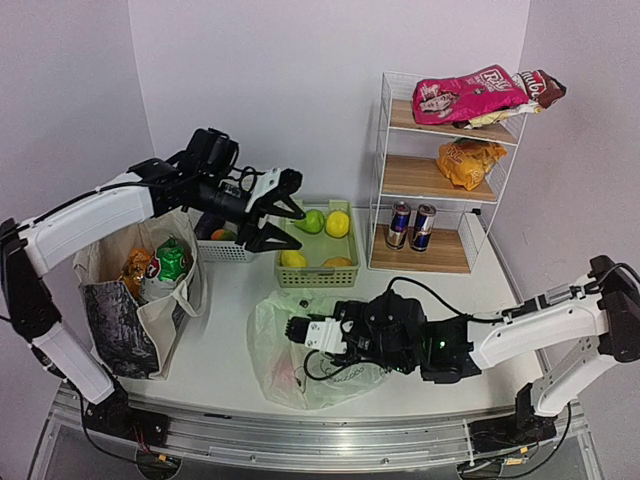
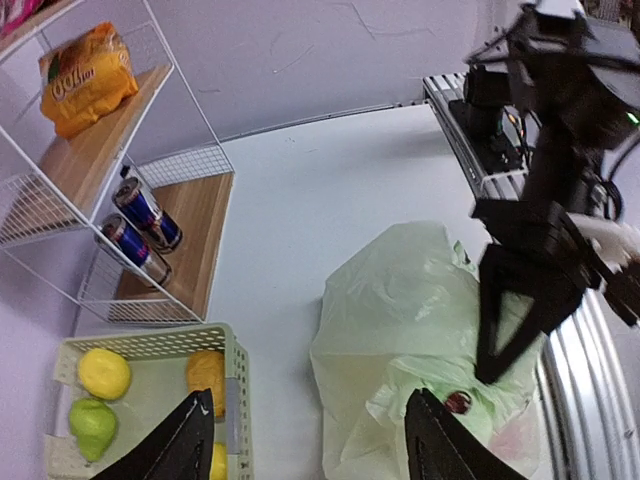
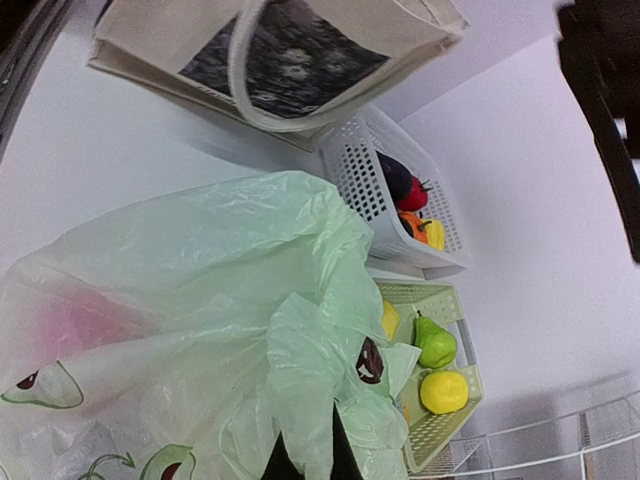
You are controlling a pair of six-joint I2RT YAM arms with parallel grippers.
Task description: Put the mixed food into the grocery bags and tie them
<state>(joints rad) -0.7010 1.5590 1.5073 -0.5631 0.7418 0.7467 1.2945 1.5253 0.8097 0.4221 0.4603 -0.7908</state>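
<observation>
White tabletop point(image 1: 225, 345) is stretching from the near rail to pale lilac walls point(image 1: 300, 80). Nearest, the pale-green plastic bag point(image 1: 285, 375) is lying slumped, seemingly longest left to right, its bunched mouth pinched in the closed right gripper point(image 1: 296, 328). Leftward, the canvas tote point(image 1: 125, 325) is standing mouth-up. Farther back, the left gripper point(image 1: 292, 230) is hovering spread wide, empty, by the green basket point(image 1: 316, 277).

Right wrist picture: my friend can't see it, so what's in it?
The right gripper pinches a bunched fold of the pale-green plastic bag. Behind it sit a green basket of toy fruit, a white basket and the canvas tote.
</observation>
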